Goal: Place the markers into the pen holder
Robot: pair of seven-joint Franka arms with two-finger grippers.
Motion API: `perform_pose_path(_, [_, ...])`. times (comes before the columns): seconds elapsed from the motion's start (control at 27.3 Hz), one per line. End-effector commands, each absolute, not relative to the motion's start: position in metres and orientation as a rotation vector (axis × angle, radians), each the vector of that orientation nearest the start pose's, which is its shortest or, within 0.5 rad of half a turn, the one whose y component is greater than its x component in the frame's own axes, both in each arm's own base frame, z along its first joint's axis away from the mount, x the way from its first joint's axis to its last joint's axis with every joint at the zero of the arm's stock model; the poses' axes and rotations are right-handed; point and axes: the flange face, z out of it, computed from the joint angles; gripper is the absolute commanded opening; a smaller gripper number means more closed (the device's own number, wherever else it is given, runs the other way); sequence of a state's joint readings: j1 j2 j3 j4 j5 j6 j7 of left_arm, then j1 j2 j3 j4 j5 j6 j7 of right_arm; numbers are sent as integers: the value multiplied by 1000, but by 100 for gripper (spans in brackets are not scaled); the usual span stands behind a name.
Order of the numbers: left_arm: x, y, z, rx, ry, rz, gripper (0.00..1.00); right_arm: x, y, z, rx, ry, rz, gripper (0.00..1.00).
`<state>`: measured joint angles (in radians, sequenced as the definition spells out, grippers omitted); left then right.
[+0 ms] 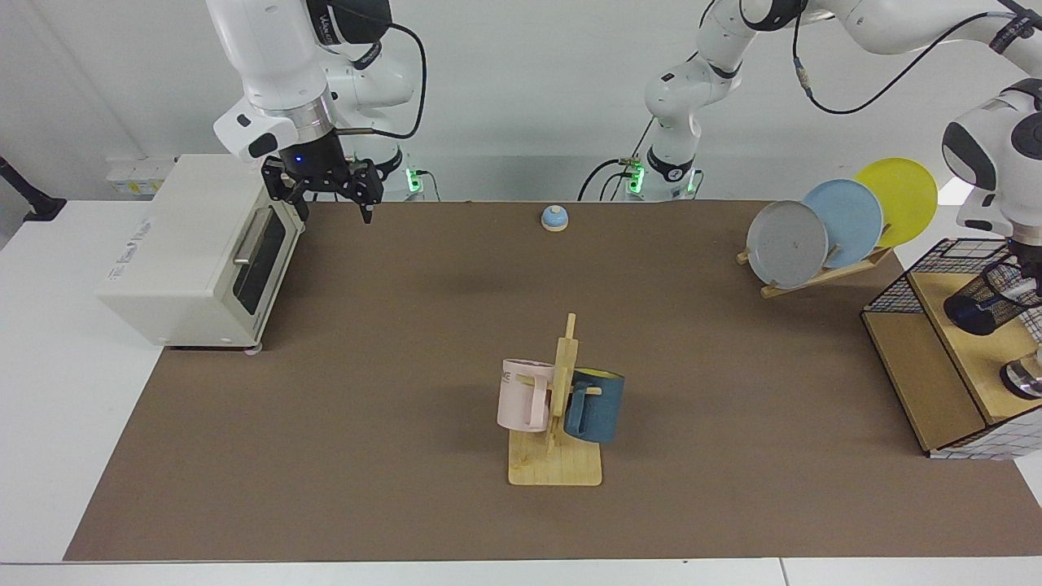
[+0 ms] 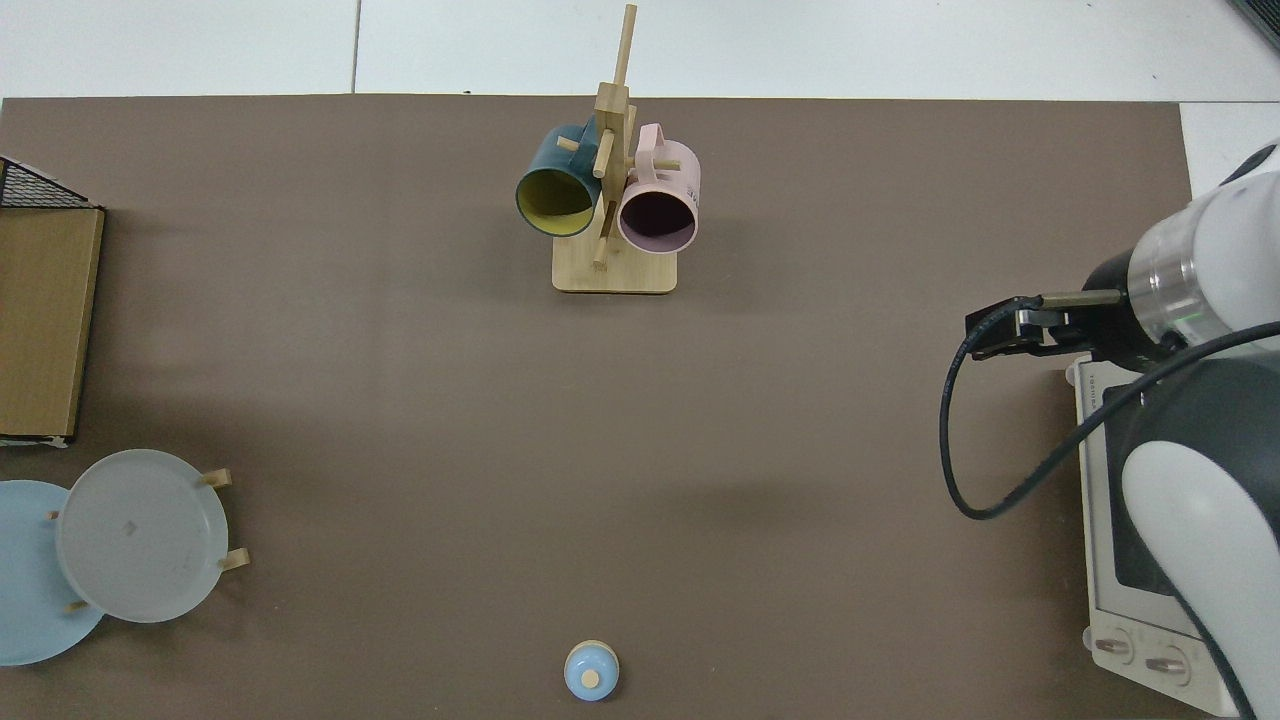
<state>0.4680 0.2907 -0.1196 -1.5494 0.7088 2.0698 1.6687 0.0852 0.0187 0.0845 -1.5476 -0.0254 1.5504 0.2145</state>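
Observation:
The pen holder (image 1: 982,303), a black wire-mesh cup with a dark solid base, stands upright on the wooden shelf (image 1: 961,346) at the far right of the facing view. My left gripper (image 1: 1024,273) comes down at the holder's mouth, at the frame edge, mostly hidden. A white marker shows in the pen holder in the facing view. My right gripper (image 1: 330,213) hangs open and empty beside the toaster oven (image 1: 191,252), well above the mat. It appears from above in the top view as the right gripper (image 2: 1010,335). The pen holder and the left arm are outside the top view.
A wooden mug rack (image 1: 558,456) with a pink mug (image 1: 523,395) and a blue mug (image 1: 596,404) stands mid-table. A plate rack holding three plates (image 1: 842,224), a small blue bell (image 1: 554,217), a wire basket (image 1: 912,281) and a shiny metal round object (image 1: 1026,378) are also there.

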Motion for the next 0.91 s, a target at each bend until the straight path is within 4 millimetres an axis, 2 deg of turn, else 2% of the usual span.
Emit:
perform_pose_path(0.0, [616,276,533,-1793,1809,511,41,546,89,625,-3158,104,-11,100])
perform_pose_path(0.66, [618,274,554,-1767,1785,477,41,546,89,625,-3158,104,-11,100])
perform_pose_path(0.88, [622,270,576,-1746,1747,438,41,546,89,625,-3158,104,-11,100])
